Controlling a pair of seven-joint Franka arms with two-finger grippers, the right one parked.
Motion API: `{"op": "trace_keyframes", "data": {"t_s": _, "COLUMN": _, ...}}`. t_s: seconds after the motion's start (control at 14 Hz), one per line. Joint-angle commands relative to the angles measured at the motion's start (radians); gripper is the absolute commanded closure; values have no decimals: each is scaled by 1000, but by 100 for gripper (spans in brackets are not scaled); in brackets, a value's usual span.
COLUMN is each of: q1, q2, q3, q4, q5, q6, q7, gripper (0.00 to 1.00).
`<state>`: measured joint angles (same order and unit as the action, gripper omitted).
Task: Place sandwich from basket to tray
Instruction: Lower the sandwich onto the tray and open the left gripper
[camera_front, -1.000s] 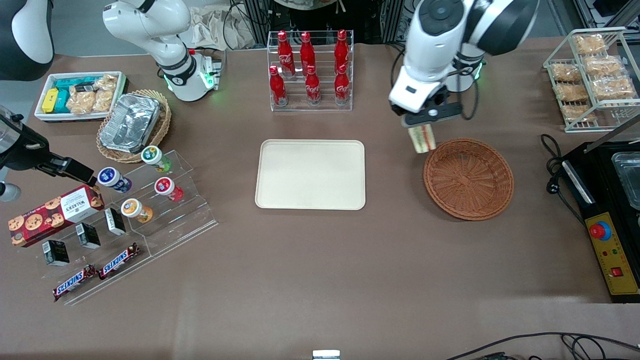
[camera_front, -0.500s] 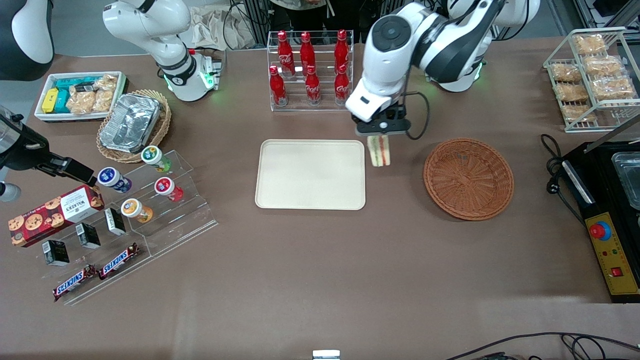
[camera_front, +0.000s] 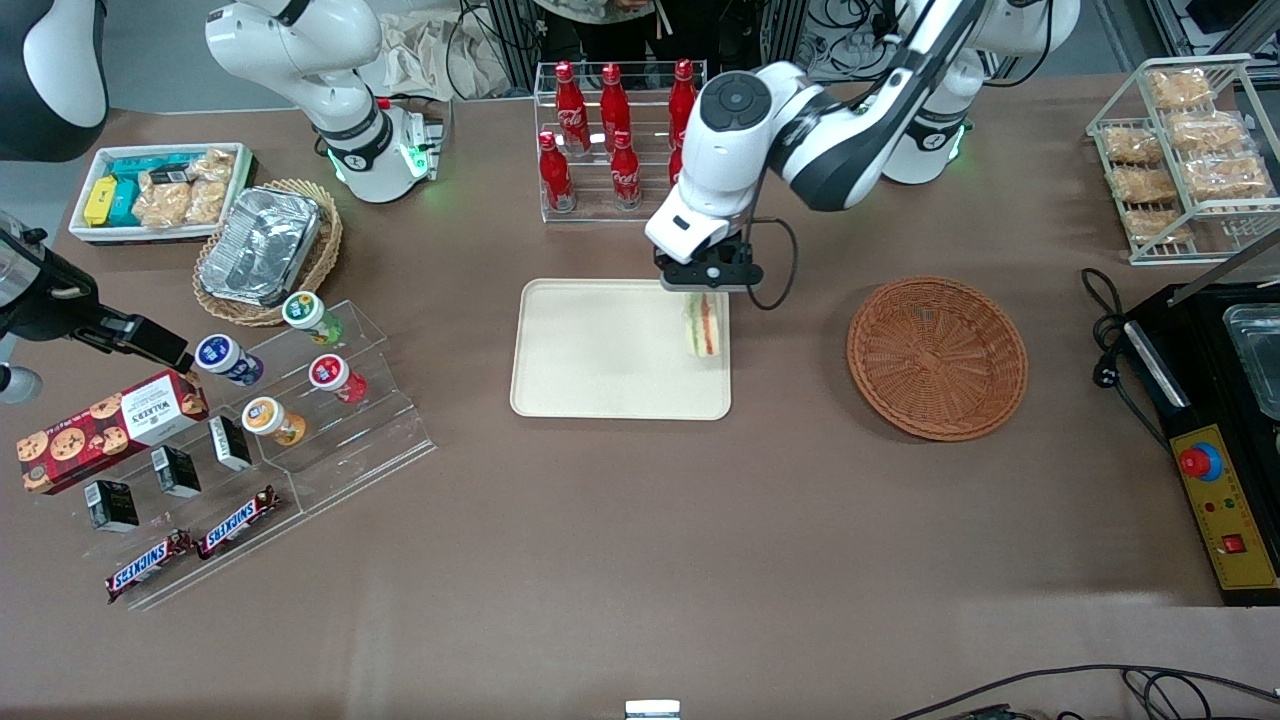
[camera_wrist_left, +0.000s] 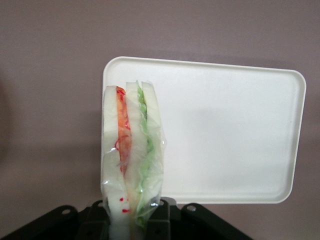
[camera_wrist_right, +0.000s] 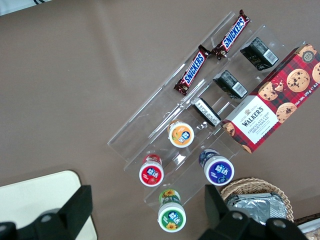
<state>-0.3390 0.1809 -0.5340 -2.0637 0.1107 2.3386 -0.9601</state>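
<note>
My left gripper hangs above the edge of the cream tray that faces the basket, shut on the sandwich. The sandwich is a plastic-wrapped wedge of pale bread with red, orange and green layers, and it hangs point-down over the tray's rim. In the left wrist view the sandwich is pinched between the black fingers, with the tray below it. The reddish-brown wicker basket sits toward the working arm's end of the table with nothing in it.
A clear rack of red cola bottles stands farther from the front camera than the tray, close to the arm. A stepped acrylic stand with cups and Snickers bars, a tan basket with a foil container and a white snack bin lie toward the parked arm's end.
The left gripper has carried the sandwich sideways from over the basket's rim, across the bare table, to above the tray's edge. The basket and tray have not moved.
</note>
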Motion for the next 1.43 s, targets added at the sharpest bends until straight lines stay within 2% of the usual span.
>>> {"op": "trace_keyframes", "data": {"t_s": 0.0, "q1": -35, "q2": 55, "q3": 12, "q4": -19, "q5": 125, "q6": 76, "q7": -120, "gripper": 76}}
{"op": "trace_keyframes", "data": {"t_s": 0.14, "q1": -35, "q2": 83, "q3": 12, "q4": -23, "q5": 190, "q6": 91, "q7": -160, "gripper": 75}}
{"op": "trace_keyframes", "data": {"t_s": 0.93, "q1": -31, "q2": 196, "q3": 22, "q4": -61, "q5": 322, "q6": 162, "q7": -157, "gripper": 67}}
{"op": "trace_keyframes", "data": {"t_s": 1.07, "q1": -31, "q2": 198, "q3": 28, "q4": -61, "q5": 328, "q6": 162, "q7": -158, "gripper": 58}}
{"op": "trace_keyframes", "data": {"t_s": 1.14, "q1": -31, "q2": 198, "q3": 28, "q4": -61, "q5": 328, "q6": 162, "q7": -158, "gripper": 44}}
{"op": "trace_keyframes", "data": {"t_s": 1.21, "q1": -31, "q2": 199, "q3": 28, "q4": -61, "q5": 330, "q6": 162, "q7": -158, "gripper": 25}}
{"op": "trace_keyframes", "data": {"t_s": 1.29, "q1": -31, "q2": 200, "q3": 28, "q4": -61, "q5": 330, "q6": 162, "q7": -158, "gripper": 19}}
{"op": "trace_keyframes", "data": {"t_s": 1.36, "q1": -31, "q2": 200, "q3": 28, "q4": -58, "q5": 330, "q6": 162, "q7": -157, "gripper": 4}}
